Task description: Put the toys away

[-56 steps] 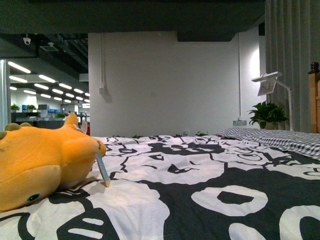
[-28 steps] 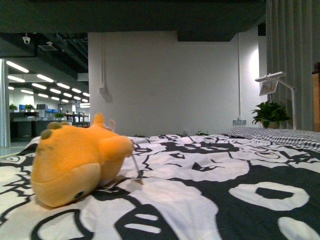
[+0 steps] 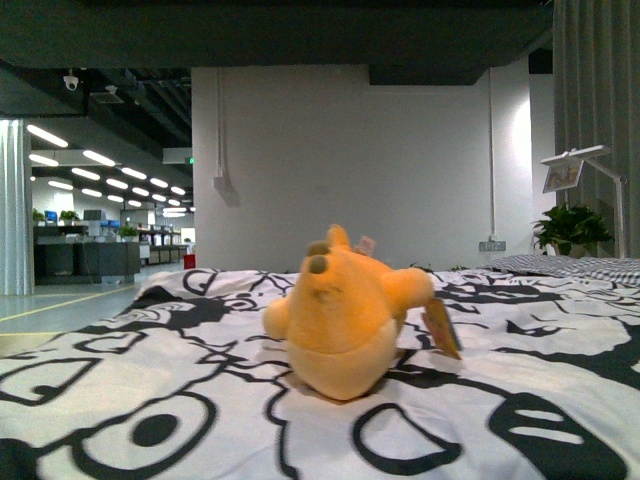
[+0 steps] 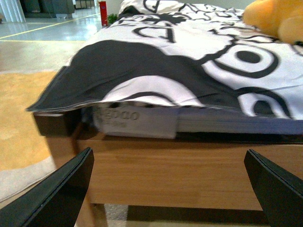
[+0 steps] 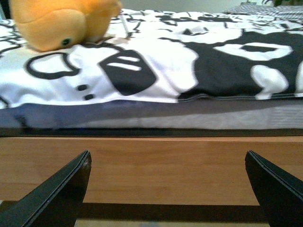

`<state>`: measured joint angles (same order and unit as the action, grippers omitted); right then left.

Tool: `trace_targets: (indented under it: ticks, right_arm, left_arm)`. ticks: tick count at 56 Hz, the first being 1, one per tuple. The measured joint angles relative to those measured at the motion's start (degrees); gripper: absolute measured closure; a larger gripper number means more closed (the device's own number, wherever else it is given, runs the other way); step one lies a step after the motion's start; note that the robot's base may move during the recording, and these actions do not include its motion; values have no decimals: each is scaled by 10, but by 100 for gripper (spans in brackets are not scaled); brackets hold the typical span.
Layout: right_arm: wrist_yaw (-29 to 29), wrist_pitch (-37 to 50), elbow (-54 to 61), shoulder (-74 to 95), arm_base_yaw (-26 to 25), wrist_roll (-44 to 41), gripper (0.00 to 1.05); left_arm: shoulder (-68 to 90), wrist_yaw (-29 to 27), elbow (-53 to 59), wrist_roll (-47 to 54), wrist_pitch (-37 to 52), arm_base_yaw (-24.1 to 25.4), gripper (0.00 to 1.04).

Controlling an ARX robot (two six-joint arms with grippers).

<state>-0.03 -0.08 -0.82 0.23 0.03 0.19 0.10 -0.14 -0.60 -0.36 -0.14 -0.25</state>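
Observation:
An orange-yellow plush toy (image 3: 345, 312) lies on the black-and-white patterned bedspread (image 3: 150, 400), with a paper tag (image 3: 441, 328) hanging at its right side. The toy (image 5: 61, 21) also shows in the right wrist view, black eye low on its face, and its edge (image 4: 277, 19) shows in the left wrist view. My left gripper (image 4: 170, 191) is open in front of the wooden bed frame (image 4: 170, 175), below the mattress. My right gripper (image 5: 168, 191) is open too, facing the wooden side rail (image 5: 156, 165). Neither gripper touches the toy. No arm appears in the front view.
A striped pillow (image 3: 580, 266) lies at the far right of the bed, with a potted plant (image 3: 572, 228) and a white lamp (image 3: 580, 165) behind it. A white wall (image 3: 350, 170) stands beyond. The bed's corner (image 4: 52, 120) meets open floor (image 4: 28, 42) and an orange rug (image 4: 21, 118).
The front view has swung left: the plush toy shifted from the far left of the picture to its middle, and the pillow, plant and lamp slid toward the right edge.

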Motion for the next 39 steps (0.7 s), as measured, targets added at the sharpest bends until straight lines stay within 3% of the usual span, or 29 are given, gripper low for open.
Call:
trace_targets:
  ticks: [17,21,24,31,39]
  right_arm:
    - [-2,0,0,0,0,0,7]
    - [110,-43,-15,29,34,50,7]
    - [158,-42,-16,54,47,77,7]
    - [173,14,-25,114,48,112,7]
    - [182,135,-52,230,64,122,7]
  left_arm:
    - [0,0,0,1,0,0,6]
    - [0,-1,0,1,0,0,6]
    - [0,0,0,1,0,0,6]
    - [0,0,0,1,0,0,6]
    - [0,0,0,1,0,0,6]
